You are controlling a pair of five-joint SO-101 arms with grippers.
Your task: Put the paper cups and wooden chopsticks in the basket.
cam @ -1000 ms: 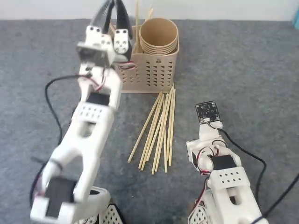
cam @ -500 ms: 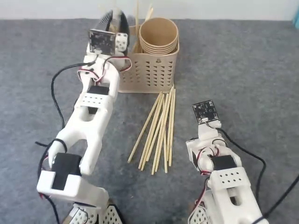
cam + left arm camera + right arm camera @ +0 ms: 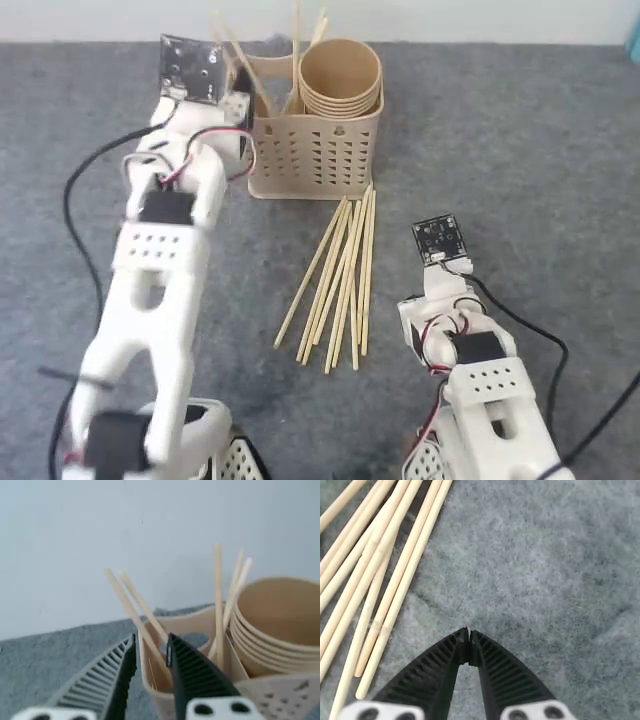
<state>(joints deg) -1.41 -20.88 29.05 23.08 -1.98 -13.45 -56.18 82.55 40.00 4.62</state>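
Loading wooden chopsticks [image 3: 340,275] into basket [image 3: 315,150]
Left jaws slightly spread at basket rim; paper cups [image 3: 340,75] and some chopsticks inside. Rest lie on carpet [image 3: 540,150] beside right jaws, pressed together, empty. Next: left jaws back to loose chopsticks, pinch one

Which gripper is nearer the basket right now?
Left. The left gripper is at the rim of the basket; the right gripper is low over the mat beside the loose chopsticks, away from it.

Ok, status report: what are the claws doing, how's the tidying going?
Left gripper slightly open at basket; right gripper shut, empty. Paper cups stacked in basket, some chopsticks too. Loose chopsticks on carpet, nothing blocking them.
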